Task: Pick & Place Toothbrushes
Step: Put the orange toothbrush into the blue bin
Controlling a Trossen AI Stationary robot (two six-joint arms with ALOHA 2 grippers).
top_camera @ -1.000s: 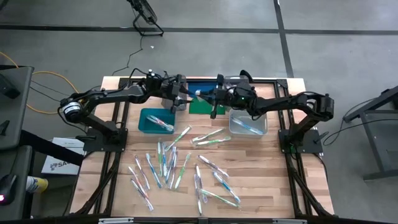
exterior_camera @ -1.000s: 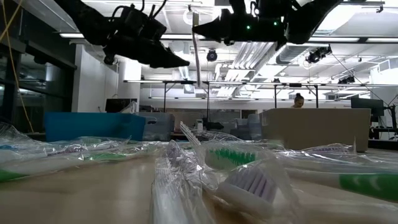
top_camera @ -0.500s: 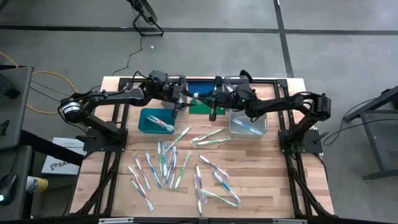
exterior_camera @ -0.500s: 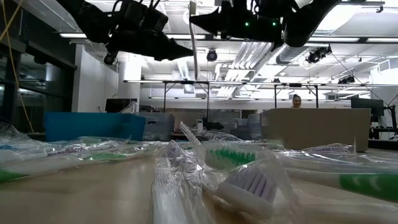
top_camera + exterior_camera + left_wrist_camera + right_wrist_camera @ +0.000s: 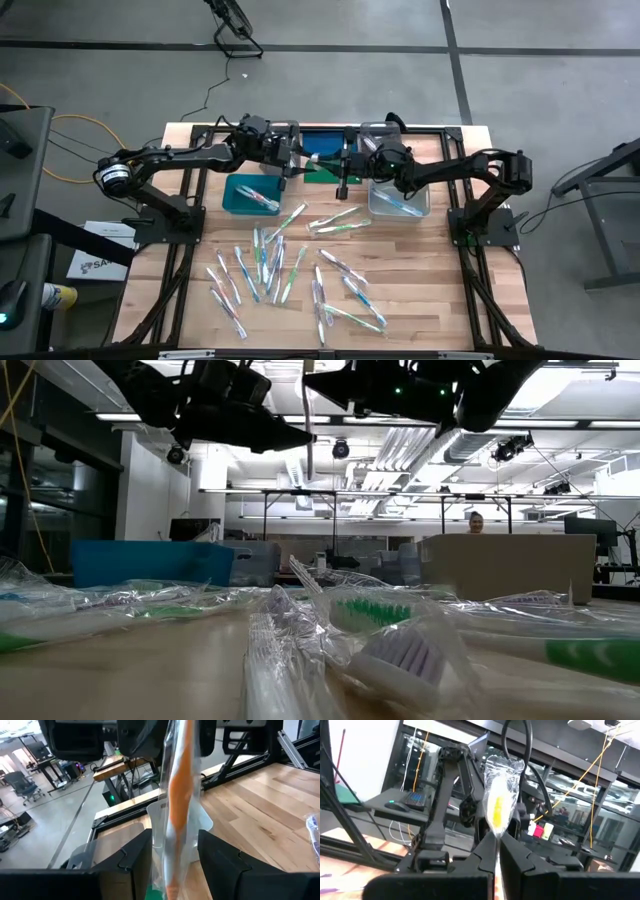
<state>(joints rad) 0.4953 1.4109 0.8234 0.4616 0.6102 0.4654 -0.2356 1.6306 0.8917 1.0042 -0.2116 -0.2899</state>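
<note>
Loose toothbrushes (image 5: 290, 270): many wrapped brushes lay scattered across the near and middle part of the wooden table (image 5: 420, 300), well apart from both grippers. From table height, a wrapped brush head with pale bristles (image 5: 400, 655) sat closest.

Teal bin (image 5: 250, 194): on the table's left side, beyond the scatter, with at least one brush inside.

Clear bin (image 5: 400, 197): on the right side, level with the teal one, also with a brush inside.

Held toothbrush (image 5: 177, 820): a wrapped brush with an orange handle, raised above the table between the two bins. At table height it hung as a thin upright stick (image 5: 308, 430) between the two grippers.

Right gripper (image 5: 497, 851): over the table's far middle, fingers pinched together on one end of the wrapper, the crinkled plastic with a yellow part standing out past the fingertips.

Left gripper (image 5: 175, 857): facing the right one, just beside it. Its fingers stood partly apart on either side of the same brush; whether they touched the wrapper could not be told.

Lids (image 5: 322, 165): flat blue and green panels at the table's far edge, under the grippers.
</note>
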